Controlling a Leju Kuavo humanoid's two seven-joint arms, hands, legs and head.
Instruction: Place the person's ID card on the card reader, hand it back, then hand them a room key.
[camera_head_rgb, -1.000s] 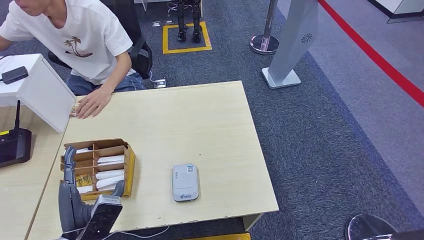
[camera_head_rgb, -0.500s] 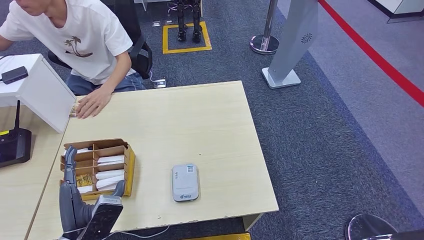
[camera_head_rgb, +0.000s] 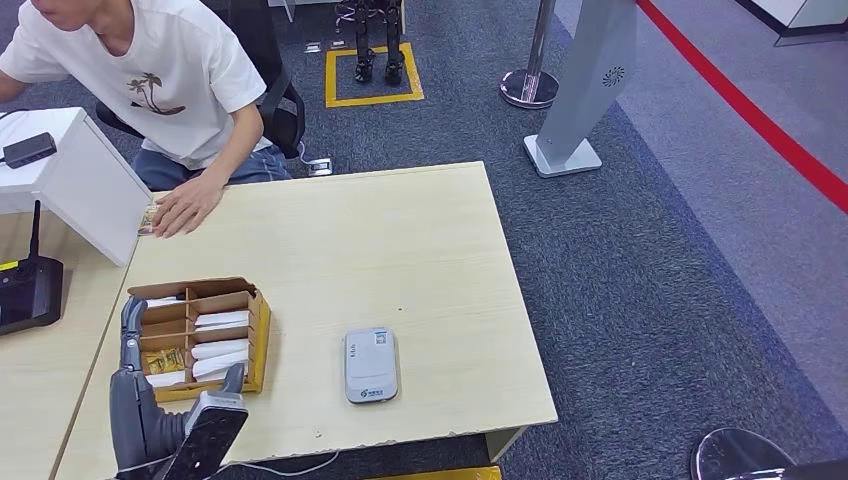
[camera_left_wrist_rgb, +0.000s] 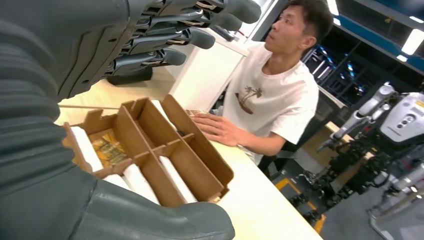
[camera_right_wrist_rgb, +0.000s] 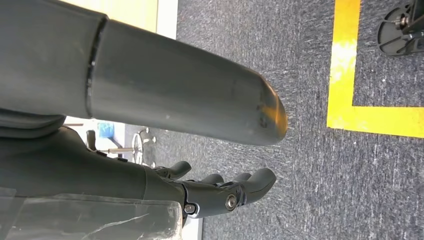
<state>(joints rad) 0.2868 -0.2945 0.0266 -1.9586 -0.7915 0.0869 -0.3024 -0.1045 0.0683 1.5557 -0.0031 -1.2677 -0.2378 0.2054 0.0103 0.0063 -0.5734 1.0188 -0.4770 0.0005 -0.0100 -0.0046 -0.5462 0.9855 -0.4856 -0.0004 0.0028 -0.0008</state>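
Under the person's hand (camera_head_rgb: 185, 207), at the far left edge of the table (camera_head_rgb: 420, 250): a small flat thing, likely the ID card (camera_head_rgb: 147, 220), mostly covered. Probably thin, light, stiff and a bit slippery. Hard to lift off flat wood, so best pinched by its edges or slid to the table edge first. Too hidden to tell for sure what it is.

Near the front of the table, well apart from that: the grey card reader (camera_head_rgb: 371, 364), lying flat with nothing on it. To its left, the brown divided box (camera_head_rgb: 200, 335), with thick white packets (camera_head_rgb: 222, 349) in several slots, likely the room keys. Also light; easy to grab two by mistake.

Just beside the box, at its left side: the left hand (camera_head_rgb: 135, 390), fingers spread, thumb near the front corner, holding nothing. Cannot tell if touching the box.

Hanging low over the dark carpet: the right hand (camera_right_wrist_rgb: 220, 192), fingers a little bent and apart, nothing in them.

Card not yet on the reader, judging by how things lie.
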